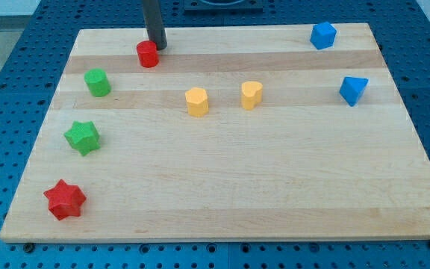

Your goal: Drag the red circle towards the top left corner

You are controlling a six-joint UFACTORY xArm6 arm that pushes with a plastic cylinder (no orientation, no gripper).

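Note:
The red circle (pixel 148 54) is a short red cylinder near the view's top, left of centre, on the wooden board (pixel 222 187). My tip (pixel 157 45) comes down just above and to the right of it, touching or almost touching its upper right edge. The board's top left corner lies well to the left of the red circle.
A green cylinder (pixel 97 82) and a green star (pixel 83 137) sit at the left. A red star (pixel 65 199) is at the bottom left. Two yellow blocks (pixel 196 101) (pixel 251 95) sit mid-board. Two blue blocks (pixel 322 35) (pixel 353 90) are at the right.

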